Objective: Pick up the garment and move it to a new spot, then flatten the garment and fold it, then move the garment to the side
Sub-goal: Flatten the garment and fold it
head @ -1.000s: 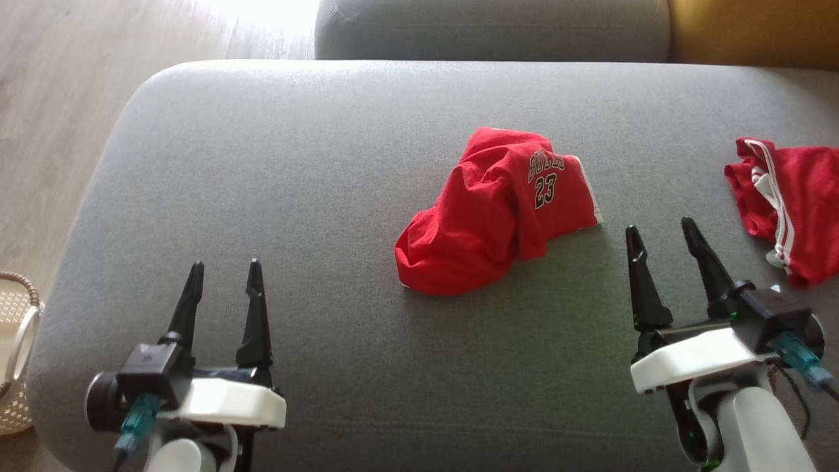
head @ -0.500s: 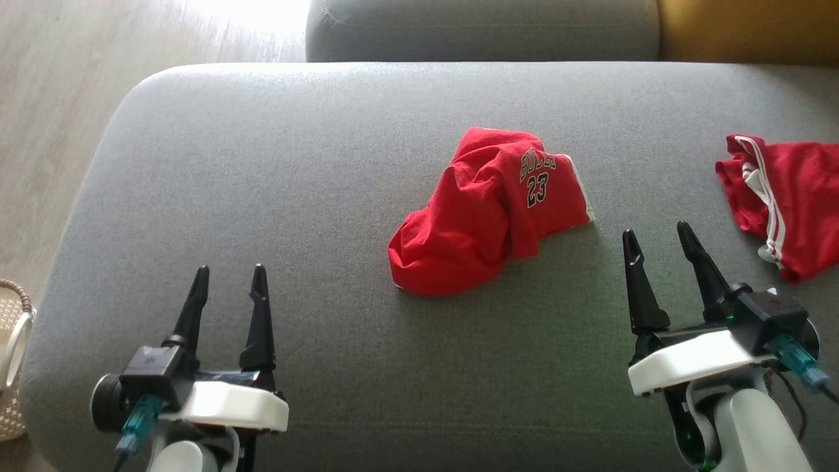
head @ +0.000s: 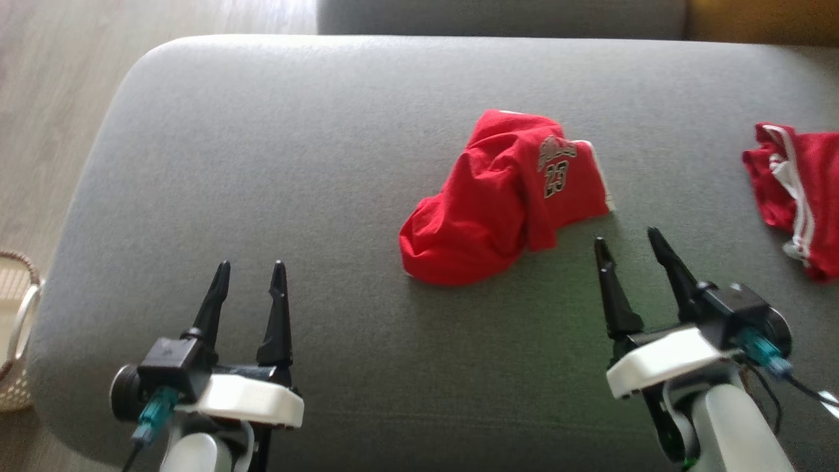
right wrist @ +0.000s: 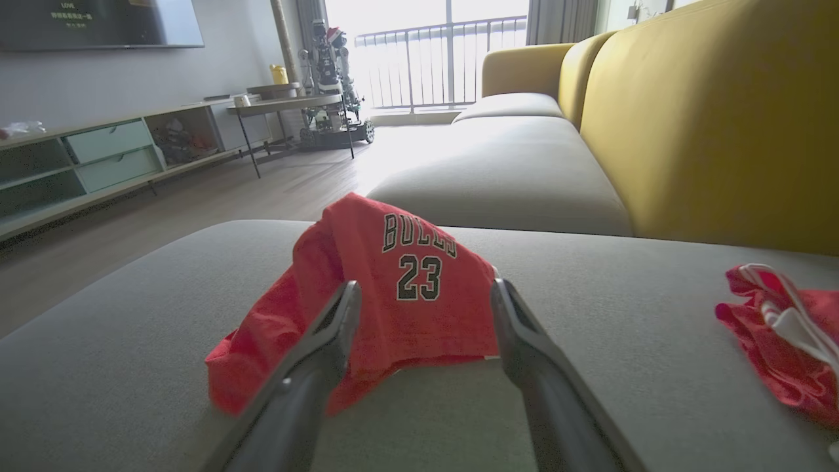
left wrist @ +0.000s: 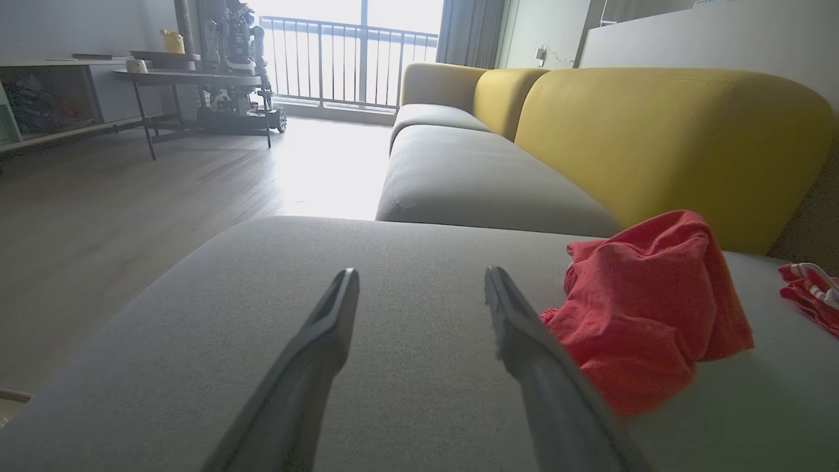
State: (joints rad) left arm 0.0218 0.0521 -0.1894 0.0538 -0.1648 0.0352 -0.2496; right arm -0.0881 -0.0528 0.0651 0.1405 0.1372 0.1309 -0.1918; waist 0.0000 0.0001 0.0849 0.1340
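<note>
Head view crops striped garment (head: 813, 177); left end effector (head: 252, 263), right end effector (head: 625, 235) released.

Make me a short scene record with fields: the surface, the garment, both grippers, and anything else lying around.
surface: grey sofa cushion
garment: red jersey, crumpled, number 23 showing
left gripper: open, empty, well apart from the jersey
right gripper: open, empty, pointing at the jersey, not touching it
other cloth: red striped garment at the cushion's right
floor: woven basket beside the cushion's left
</note>
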